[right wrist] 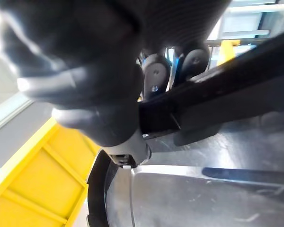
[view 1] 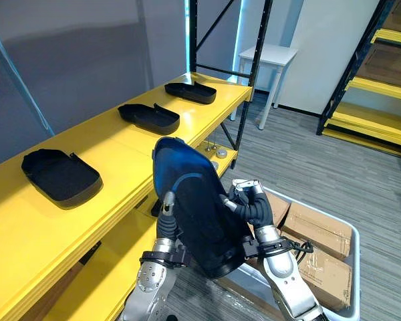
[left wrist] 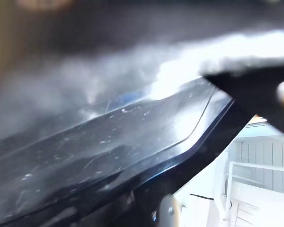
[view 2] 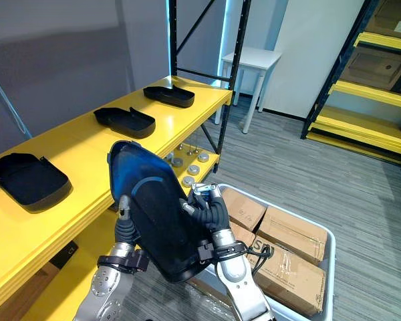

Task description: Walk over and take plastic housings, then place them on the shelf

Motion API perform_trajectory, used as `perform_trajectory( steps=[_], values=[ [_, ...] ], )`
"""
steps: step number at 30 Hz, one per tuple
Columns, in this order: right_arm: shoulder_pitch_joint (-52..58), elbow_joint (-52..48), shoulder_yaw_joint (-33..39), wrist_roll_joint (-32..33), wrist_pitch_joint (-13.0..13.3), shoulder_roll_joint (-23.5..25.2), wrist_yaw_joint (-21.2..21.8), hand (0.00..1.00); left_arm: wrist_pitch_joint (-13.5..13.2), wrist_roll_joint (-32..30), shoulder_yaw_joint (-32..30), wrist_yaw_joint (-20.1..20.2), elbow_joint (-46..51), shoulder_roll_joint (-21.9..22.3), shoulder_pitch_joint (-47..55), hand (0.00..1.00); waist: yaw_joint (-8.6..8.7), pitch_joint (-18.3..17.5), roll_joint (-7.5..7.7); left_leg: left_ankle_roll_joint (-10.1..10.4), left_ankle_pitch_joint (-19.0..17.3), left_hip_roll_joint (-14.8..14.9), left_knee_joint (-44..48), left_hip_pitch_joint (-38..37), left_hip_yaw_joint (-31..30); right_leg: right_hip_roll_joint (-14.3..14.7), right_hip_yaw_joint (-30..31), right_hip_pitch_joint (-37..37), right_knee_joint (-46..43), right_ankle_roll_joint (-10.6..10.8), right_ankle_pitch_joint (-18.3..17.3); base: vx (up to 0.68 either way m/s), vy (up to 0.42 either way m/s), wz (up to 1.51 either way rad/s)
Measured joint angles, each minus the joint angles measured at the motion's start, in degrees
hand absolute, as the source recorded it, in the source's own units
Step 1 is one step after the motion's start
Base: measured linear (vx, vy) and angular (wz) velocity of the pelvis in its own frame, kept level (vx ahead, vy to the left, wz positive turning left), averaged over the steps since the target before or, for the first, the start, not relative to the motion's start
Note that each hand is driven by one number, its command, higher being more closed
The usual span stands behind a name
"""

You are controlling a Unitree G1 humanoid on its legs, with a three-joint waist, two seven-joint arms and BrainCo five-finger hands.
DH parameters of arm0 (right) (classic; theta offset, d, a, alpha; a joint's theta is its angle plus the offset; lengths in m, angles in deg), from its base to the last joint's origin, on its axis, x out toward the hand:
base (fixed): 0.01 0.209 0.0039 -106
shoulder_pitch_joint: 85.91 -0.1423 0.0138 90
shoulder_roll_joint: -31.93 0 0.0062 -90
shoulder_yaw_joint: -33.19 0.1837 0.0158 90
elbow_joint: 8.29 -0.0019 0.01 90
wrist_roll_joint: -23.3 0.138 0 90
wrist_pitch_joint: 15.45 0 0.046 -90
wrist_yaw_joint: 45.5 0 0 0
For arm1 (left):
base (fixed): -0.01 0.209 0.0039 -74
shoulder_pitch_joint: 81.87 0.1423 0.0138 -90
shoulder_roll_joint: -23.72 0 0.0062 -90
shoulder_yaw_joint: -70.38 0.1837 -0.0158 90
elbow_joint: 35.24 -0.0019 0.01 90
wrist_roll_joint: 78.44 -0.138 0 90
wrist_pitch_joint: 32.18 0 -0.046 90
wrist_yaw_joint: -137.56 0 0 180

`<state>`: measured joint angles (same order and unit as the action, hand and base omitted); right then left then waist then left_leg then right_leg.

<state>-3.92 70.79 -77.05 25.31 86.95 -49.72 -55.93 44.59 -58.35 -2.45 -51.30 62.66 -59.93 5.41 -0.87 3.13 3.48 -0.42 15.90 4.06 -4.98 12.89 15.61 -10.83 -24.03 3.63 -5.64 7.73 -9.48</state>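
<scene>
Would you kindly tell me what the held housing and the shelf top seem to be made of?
The housing looks like moulded black plastic, glossy: a bluish sheen and light streaks cross its smooth curved face. The shelf top seems yellow-painted sheet metal, satin, judging by its folded stepped edge; painted board is possible.

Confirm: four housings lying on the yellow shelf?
No: three black housings lie on the yellow shelf; the fourth housing is in the right hand.

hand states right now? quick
Left hand: against the black housing, grip cannot be told.
Right hand: closed on the housing's edge.
</scene>
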Motion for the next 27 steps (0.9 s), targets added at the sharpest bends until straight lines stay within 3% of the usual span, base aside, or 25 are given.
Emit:
perform_trajectory(
  steps=[19, 20, 27],
  values=[
    [1.1, -1.5, 0.0, 0.7, 0.2, -1.2, 1.6, 1.0, 0.0, 0.6, -0.6, 0.0, -0.2, -0.4, 0.0, 1.0, 0.0, 0.1, 0.16, 0.0, 0.0, 0.0, 0.0, 0.0, 0.0, 0.0, 0.0, 0.0, 0.0, 0.0, 0.0, 0.0, 0.0, 0.0],
    [1.1, -1.5, 0.0, 0.7, 0.2, -1.3, 1.7, 1.0, 0.0, 1.2, -0.7, 0.0, -0.2, -0.4, 0.0, 0.0, -0.01, 0.1, 0.21, 0.0, 0.0, 0.0, 0.0, 0.0, 0.0, 0.0, 0.0, 0.0, 0.0, 0.0, 0.0, 0.0, 0.0, 0.0],
    [1.1, -1.4, 0.0, 1.9, 0.1, -1.5, 2.4, 1.0, 0.1, 1.2, -0.7, 0.7, -0.2, -0.7, 0.0, 0.0, -0.01, 0.3, 0.53, 0.0, 0.0, 0.0, 0.0, 0.0, -0.1, 0.0, 0.0, 0.0, -0.1, 0.0, 0.0, 0.0, 0.0, 0.0]
  ],
)
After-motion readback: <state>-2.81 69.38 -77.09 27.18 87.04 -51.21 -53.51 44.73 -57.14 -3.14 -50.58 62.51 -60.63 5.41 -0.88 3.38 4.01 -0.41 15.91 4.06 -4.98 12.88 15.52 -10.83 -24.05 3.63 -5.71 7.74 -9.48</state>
